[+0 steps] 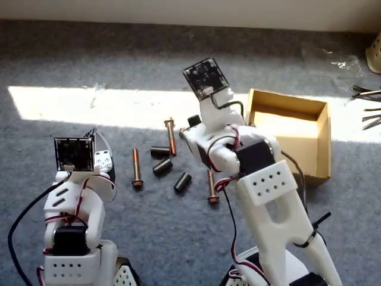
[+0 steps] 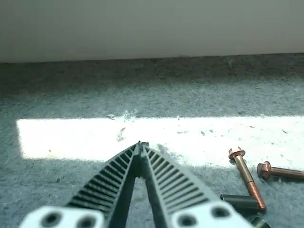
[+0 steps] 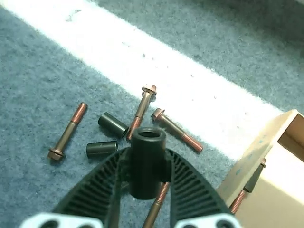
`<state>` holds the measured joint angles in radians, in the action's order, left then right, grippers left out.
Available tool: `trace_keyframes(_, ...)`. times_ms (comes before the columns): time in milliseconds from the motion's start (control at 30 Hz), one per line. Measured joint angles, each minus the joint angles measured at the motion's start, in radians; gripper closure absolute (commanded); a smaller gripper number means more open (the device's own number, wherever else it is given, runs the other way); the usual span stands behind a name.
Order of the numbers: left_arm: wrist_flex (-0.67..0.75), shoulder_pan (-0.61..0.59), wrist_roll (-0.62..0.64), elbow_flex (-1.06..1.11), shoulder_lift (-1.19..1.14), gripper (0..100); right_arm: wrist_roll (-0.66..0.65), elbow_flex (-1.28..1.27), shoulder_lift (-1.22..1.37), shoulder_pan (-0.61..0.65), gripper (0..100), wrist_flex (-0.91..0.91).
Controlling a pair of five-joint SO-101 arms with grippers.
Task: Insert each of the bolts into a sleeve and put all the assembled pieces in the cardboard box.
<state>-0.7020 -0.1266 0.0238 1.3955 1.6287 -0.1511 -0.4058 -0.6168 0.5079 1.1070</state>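
Note:
My right gripper [image 3: 147, 159] is shut on a black sleeve [image 3: 148, 160], held upright above the carpet with its bore facing the camera. In the high view this gripper [image 1: 191, 126] hangs beside the cardboard box [image 1: 319, 138]. Copper bolts [image 3: 69, 132] [image 3: 142, 109] [image 3: 176, 129] and three loose sleeves [image 3: 112, 124] [image 3: 101, 148] lie below it. A further bolt [image 3: 156, 205] runs under the fingers. Inside the box [image 3: 247, 166] lies a bolt with a dark sleeve [image 3: 251, 180] on it. My left gripper [image 2: 140, 146] is shut and empty, off to the left of the parts [image 1: 100, 143].
In the high view, bolts [image 1: 137, 168] [image 1: 171, 136] [image 1: 212, 186] and sleeves [image 1: 159, 152] [image 1: 162, 166] [image 1: 182, 182] lie scattered between the two arms. A sunlit band crosses the grey carpet. Plastic wrap [image 1: 333, 59] and dark tools [image 1: 368, 107] lie at the far right.

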Motion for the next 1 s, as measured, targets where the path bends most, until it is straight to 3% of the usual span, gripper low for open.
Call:
trace_keyframes(467, -0.101, 0.000, 0.000, -0.193, -0.034, 100, 0.009, -0.301, -0.331, 0.017, 99.4, -0.014)
trace_keyframes(800, -0.152, 0.000, 0.002, -0.468, -0.583, 100, 0.009, -0.609, -0.486, -0.014, 99.4, -0.195)
trace_keyframes(1000, -0.195, 0.064, 0.002, -0.583, -0.891, 100, 0.009, -0.756, -0.532, -0.052, 99.4, -0.313)
